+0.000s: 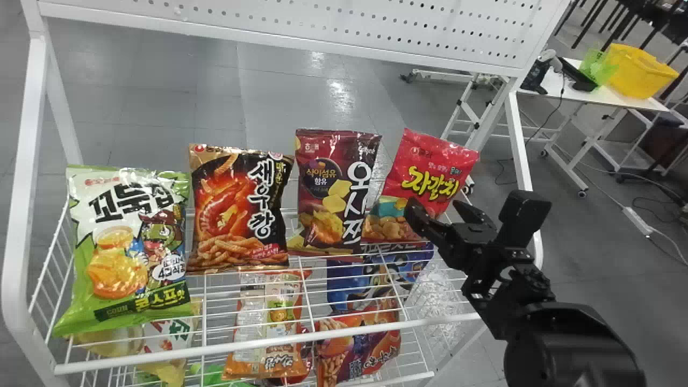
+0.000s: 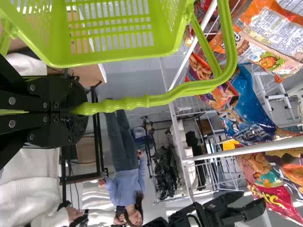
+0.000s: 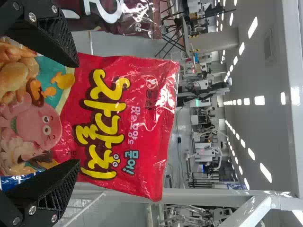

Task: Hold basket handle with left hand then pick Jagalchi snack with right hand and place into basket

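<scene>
Beyond wire rack (image 1: 22,161): tbl (image 1: 602,95), grey flr (image 1: 161,97)

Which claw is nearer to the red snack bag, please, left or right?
Right. The right claw is open, close before the red snack bag; the left claw is farther off, on the basket handle.

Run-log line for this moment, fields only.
left gripper: shut on basket handle | right gripper: open at Jagalchi snack | snack: ungrasped, upright on wire rack | placing: not yet done
</scene>
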Controlling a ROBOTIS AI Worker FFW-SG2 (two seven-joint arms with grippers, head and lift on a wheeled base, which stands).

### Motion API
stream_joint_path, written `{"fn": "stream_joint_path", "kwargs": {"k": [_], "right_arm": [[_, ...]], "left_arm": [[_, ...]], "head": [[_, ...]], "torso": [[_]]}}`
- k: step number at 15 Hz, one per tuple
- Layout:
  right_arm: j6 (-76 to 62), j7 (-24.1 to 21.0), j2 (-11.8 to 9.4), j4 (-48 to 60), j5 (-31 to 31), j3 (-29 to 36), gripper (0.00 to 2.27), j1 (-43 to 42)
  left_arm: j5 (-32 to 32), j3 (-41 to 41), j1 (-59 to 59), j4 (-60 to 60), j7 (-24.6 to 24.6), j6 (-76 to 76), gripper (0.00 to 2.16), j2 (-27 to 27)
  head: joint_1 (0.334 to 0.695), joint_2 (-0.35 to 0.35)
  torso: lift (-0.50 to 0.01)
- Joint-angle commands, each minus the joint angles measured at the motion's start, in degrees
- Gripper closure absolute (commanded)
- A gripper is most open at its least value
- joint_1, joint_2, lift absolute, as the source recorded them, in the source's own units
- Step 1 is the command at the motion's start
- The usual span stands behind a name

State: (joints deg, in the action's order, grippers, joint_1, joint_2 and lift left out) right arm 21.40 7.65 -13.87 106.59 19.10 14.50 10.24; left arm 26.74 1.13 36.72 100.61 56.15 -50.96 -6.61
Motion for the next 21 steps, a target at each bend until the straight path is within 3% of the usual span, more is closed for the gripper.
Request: {"fn": "stream_joint_path", "kwargs": {"k": [1,5,12,14,16,19,20,21], "right_arm": [[1.94,0.00,-0.20,-1.39,-0.47,0.00,0.09,-1.80],[3.52,0.18,-1.34,-4.64,-1.26,-0.70,0.09,-4.88],[8.97,2.20,-1.34,-7.80,-1.52,-3.16,0.10,-9.45],[8.80,2.20,-1.34,-9.12,-1.96,-3.25,0.21,-10.24],[8.80,3.34,-1.43,-10.18,-1.96,-3.25,0.53,-11.21],[6.51,2.64,-1.16,-10.18,-0.73,-3.25,1.88,-10.42],[5.46,2.02,-1.16,-10.00,-0.20,-3.08,2.07,-9.80],[3.87,1.76,-1.16,-9.30,0.15,-2.90,2.10,-8.83]], "left_arm": [[-0.02,0.01,-0.07,-0.24,-0.08,0.03,1.67,0.02],[-0.02,0.01,-0.51,-0.95,0.01,0.38,1.67,0.02],[-0.19,-1.22,-2.00,-2.88,0.01,0.91,1.67,0.02],[-0.19,-1.13,-2.00,-3.14,0.10,1.08,1.67,-0.16],[-0.11,-0.78,-2.00,-3.32,0.19,1.26,1.67,-0.16],[-0.11,-0.69,-2.27,-3.67,-0.08,1.61,1.67,0.02],[-0.11,-0.69,-2.62,-3.93,-0.17,1.43,1.67,0.02],[-0.11,-0.69,-2.97,-4.20,-0.25,1.43,1.67,0.02]], "head": [[0.695,-0.350],[0.695,-0.350],[0.695,-0.350],[0.695,-0.350],[0.695,-0.350],[0.695,-0.350],[0.695,-0.350],[0.695,-0.350]], "torso": [[-0.010],[-0.010],[-0.010],[-0.010],[-0.010],[-0.010],[-0.010],[-0.010]]}}
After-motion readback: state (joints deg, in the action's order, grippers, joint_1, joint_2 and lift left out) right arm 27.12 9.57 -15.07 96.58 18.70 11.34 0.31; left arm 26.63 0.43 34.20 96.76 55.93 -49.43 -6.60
